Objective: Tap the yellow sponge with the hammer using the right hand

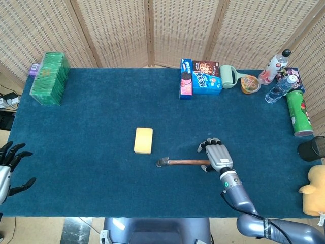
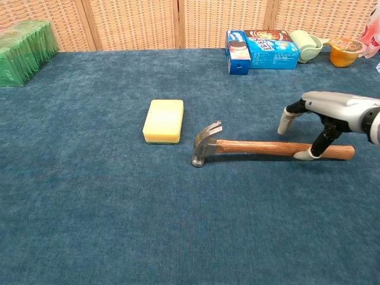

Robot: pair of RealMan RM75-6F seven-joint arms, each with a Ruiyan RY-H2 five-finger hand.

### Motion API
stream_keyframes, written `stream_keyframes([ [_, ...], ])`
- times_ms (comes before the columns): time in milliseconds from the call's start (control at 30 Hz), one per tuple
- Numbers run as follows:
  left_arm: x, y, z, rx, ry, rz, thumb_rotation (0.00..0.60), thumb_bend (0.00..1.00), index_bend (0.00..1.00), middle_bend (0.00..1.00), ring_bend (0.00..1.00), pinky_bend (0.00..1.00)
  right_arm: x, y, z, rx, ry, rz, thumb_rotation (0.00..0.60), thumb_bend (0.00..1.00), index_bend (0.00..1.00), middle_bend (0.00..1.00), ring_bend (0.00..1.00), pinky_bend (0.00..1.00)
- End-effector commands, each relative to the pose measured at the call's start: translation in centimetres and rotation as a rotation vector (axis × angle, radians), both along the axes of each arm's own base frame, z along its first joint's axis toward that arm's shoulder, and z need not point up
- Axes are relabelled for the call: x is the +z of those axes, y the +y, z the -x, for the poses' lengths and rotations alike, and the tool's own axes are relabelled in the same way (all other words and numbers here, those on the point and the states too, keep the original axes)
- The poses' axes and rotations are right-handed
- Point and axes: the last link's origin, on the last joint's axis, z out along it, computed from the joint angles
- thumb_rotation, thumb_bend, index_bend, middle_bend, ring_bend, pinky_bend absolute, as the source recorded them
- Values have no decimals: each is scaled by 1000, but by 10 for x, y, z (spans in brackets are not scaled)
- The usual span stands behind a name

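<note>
A dark blue cloth covers the worktop (image 1: 101, 117), with woven wicker screens standing behind its far edge. Nearest the robot, at about eight o'clock in the head view, the left hand (image 1: 9, 168) hangs over the worktop's near-left corner, its dark fingers spread apart and holding nothing. Toward five o'clock, the right hand (image 1: 217, 155) sits over the wooden handle of the hammer (image 1: 185, 162); in the chest view the right hand (image 2: 323, 116) arches above the handle with its fingers apart, one fingertip (image 2: 304, 155) down against the wood near the handle's butt end and another lifted clear on the far side, so the handle is touched but not gripped. The hammer (image 2: 261, 147) lies flat, its metal head pointing to nine o'clock and its handle running toward three o'clock. Just beyond the head, at about ten o'clock from it and near but apart, the yellow sponge (image 1: 143, 140) lies flat on the cloth, also seen in the chest view (image 2: 163, 120). Farther back, a stack of green packets (image 1: 50, 78) sits at the far-left edge at ten o'clock. Along the far edge around one o'clock stand a blue cookie box (image 1: 186, 78) and a blue snack box (image 1: 206, 77), then a pale green mug (image 1: 229, 77), an orange cup (image 1: 250, 84) and bottles (image 1: 278, 76), with a green can (image 1: 298, 113) lying toward two o'clock.
</note>
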Motion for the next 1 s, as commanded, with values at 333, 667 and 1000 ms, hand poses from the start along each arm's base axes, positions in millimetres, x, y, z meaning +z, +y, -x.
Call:
stream_keyframes([
  [333,12,-7,19,35,-17,-29,600,210,285,160,58,103,-21,1,-15,-11,-19,-3,600,326,437,366,284,157],
  [667,31,-22,36,77,-23,-82,600,210,284,160,59,102,-35,-5,-31,2,-61,31,600,332,636,661,655,536],
  [1000,40,-34,50,111,-32,-110,600,210,285,160,59,103,-32,-7,-46,35,-171,86,600,331,809,913,1000,956],
])
